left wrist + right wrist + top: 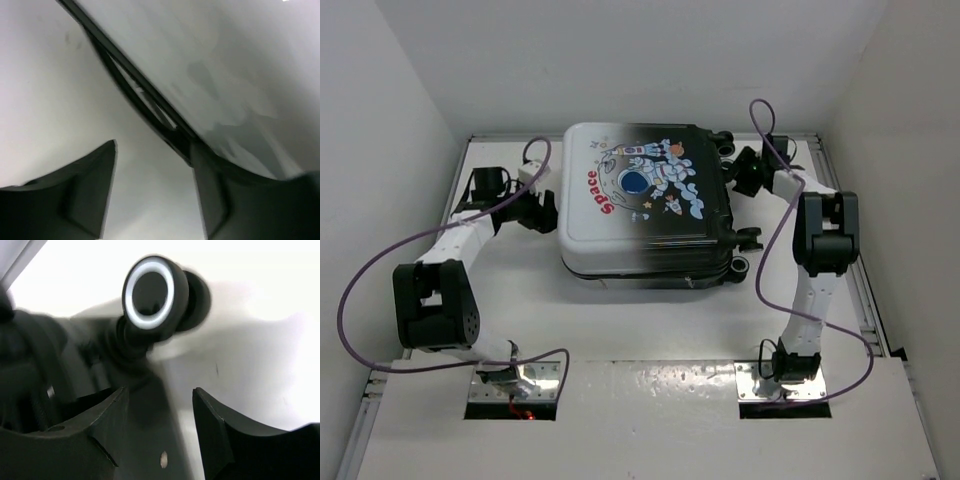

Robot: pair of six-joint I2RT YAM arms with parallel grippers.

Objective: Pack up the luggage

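The luggage (645, 205) lies flat and closed in the middle of the table, astronaut and "Space" print facing up, black casters (725, 145) on its right side. My left gripper (542, 205) sits against its left edge. In the left wrist view this gripper (154, 147) is open, with only bare table between the fingers and the shell (225, 65) and its dark seam just above the right finger. My right gripper (745, 172) is by the far right corner. It (160, 390) stands open below a white-ringed caster (150, 292), gripping nothing.
White walls close in the table (620, 320) on the left, back and right. A raised white plate (650, 400) holds both arm bases at the near edge. Purple cables (380, 270) loop beside each arm. More casters (745, 240) stick out at the luggage's near right.
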